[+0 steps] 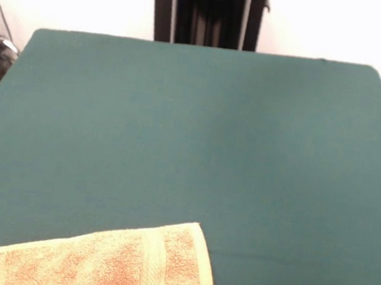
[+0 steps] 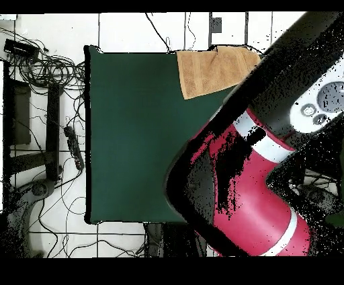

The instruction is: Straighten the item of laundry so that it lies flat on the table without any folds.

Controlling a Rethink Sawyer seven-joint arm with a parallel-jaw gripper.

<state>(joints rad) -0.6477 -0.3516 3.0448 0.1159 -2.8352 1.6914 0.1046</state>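
Presently: towel (image 1: 104, 263) at the table (image 1: 192, 129) corner nearest the front camera.
We log it apparently flat there; arm (image 2: 255, 188) drawn back, gripper unseen, so its state we cannot tell.

red-black arm (image 2: 248, 181) raised, gripper unseen

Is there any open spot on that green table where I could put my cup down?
Plenty. Nearly all of the table is bare green cloth, from the pedestal side down to the towel. Only the near corner by the camera is taken, where the towel lies. From overhead, the red arm hangs above one side.
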